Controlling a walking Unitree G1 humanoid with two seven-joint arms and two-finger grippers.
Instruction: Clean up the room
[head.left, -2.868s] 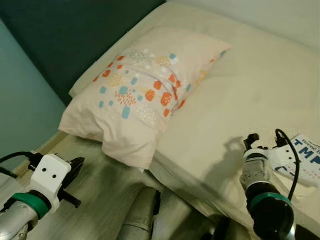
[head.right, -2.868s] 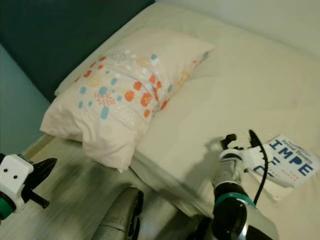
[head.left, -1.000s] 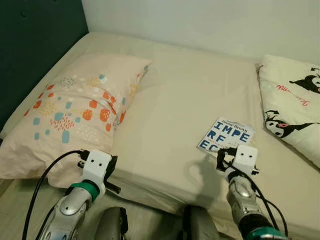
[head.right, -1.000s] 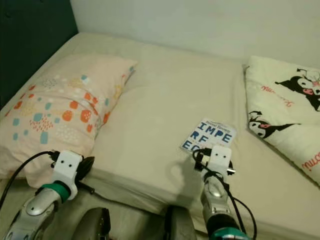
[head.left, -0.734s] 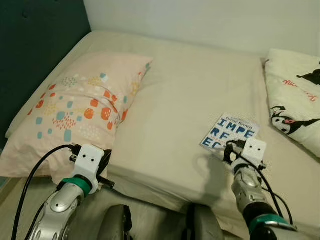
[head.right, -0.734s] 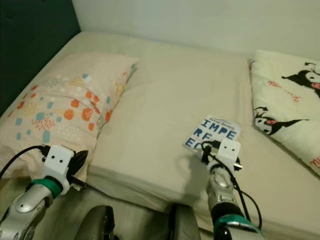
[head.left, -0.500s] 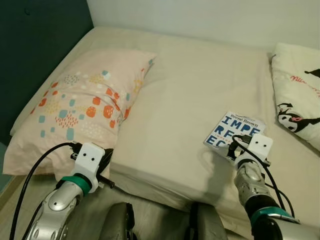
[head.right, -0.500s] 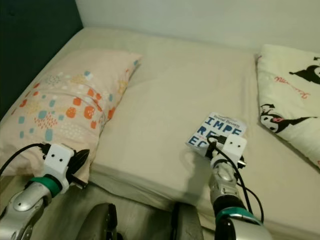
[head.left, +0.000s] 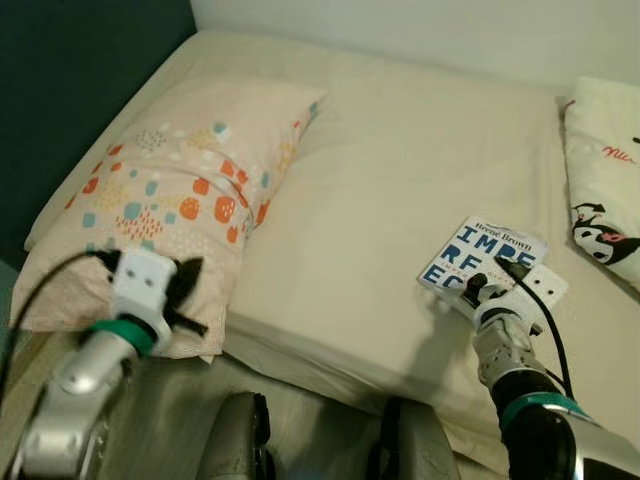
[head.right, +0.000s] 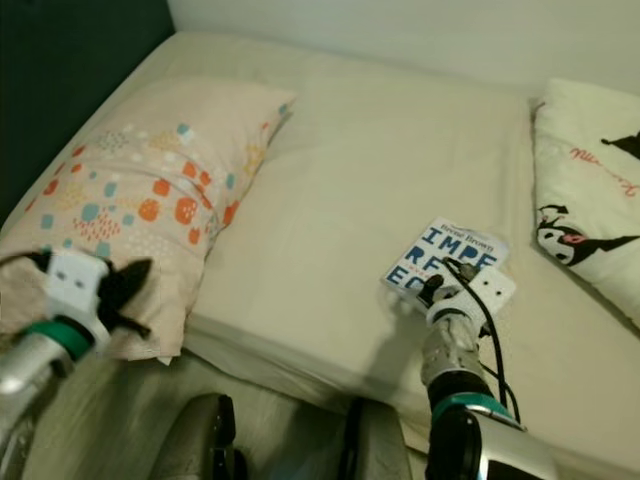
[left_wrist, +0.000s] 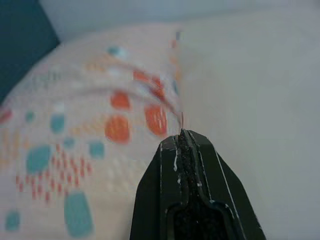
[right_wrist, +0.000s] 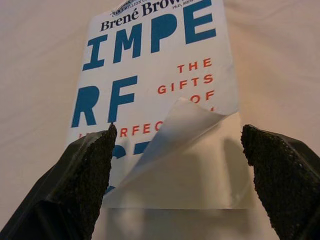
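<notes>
A white book (head.left: 482, 252) with big blue letters lies flat on the bed's beige sheet (head.left: 400, 150). Its near cover corner (right_wrist: 180, 125) curls up. My right gripper (head.left: 470, 292) hovers just above that near edge. In the right wrist view the right gripper (right_wrist: 177, 132) stands open, one finger on each side of the book's lower end, with nothing held. My left gripper (head.left: 186, 276) is shut and empty, raised beside the near end of a pink pillow (head.left: 190, 180) with orange and teal spots. The left wrist view has the shut fingertips (left_wrist: 182, 137) pointing along the pillow (left_wrist: 75, 130).
A cream blanket (head.left: 605, 190) with cartoon prints lies at the bed's right side. A dark teal headboard wall (head.left: 80, 70) stands left of the pillow. My two grey legs (head.left: 240, 440) stand against the mattress's front edge (head.left: 320, 360).
The camera has shifted. My left arm has shifted to the left, next to the pillow. My right gripper has edged closer to the book's near corner.
</notes>
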